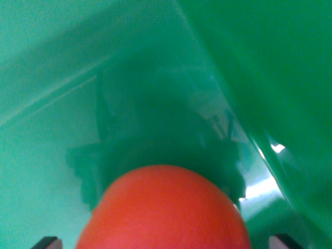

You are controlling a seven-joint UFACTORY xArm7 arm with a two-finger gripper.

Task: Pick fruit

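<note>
A round orange-red fruit (pixel 165 212) fills the bottom middle of the wrist view, very close to the camera. It lies between the two dark fingertips of my gripper (pixel 166 243). One fingertip (pixel 47 242) shows at the bottom left corner and the other at the bottom right. They stand wide apart, and a thin strip of green shows between each tip and the fruit, so the gripper is open. The fruit's underside is cut off by the frame's edge.
Glossy green container walls (pixel 270 67) surround the fruit, sloping up steeply on the wrist view's right and more gently on its left. A dark blurred reflection (pixel 161 124) lies on the green surface just beyond the fruit.
</note>
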